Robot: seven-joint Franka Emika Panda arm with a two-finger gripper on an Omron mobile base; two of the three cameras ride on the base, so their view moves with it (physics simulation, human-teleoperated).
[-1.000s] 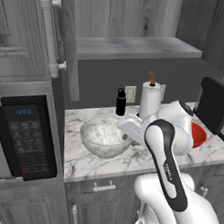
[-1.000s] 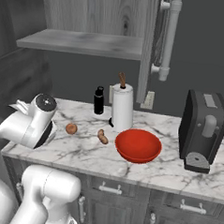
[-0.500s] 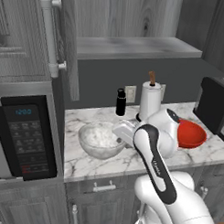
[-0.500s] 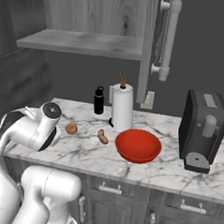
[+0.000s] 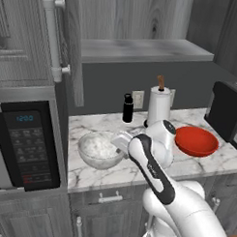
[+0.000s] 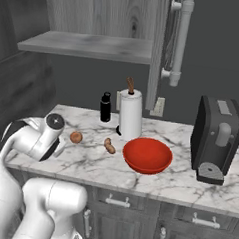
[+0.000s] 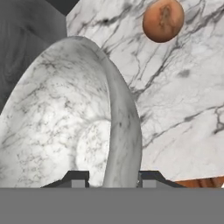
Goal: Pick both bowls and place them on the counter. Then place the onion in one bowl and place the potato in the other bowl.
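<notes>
The deep marble-patterned bowl (image 5: 99, 149) sits at the left of the white marble counter (image 5: 196, 166), close to the microwave. My gripper (image 7: 113, 179) is shut on that bowl's rim (image 7: 124, 131), one fingertip inside the wall and one outside; in the left base view my gripper (image 5: 122, 140) is at the bowl's right edge. The glossy red bowl (image 5: 196, 141) rests on the counter to the right, also seen as the red bowl (image 6: 147, 156). The round onion (image 6: 76, 137) and the elongated potato (image 6: 109, 146) lie on the counter (image 6: 177, 182) between the two bowls. The onion (image 7: 162, 19) lies just beyond the marble bowl.
A microwave (image 5: 25, 141) stands against the counter's left end. A paper towel roll (image 5: 159, 106) and a black bottle (image 5: 127, 108) stand at the back wall. A dark coffee machine (image 6: 218, 137) occupies the right end. A grey shelf (image 5: 142, 48) and an open cabinet door (image 5: 69, 46) hang overhead.
The arm has swung left and carried the marble bowl a little leftward and down across the counter. The red bowl, earlier half hidden by the arm, now shows fully in the left base view.
</notes>
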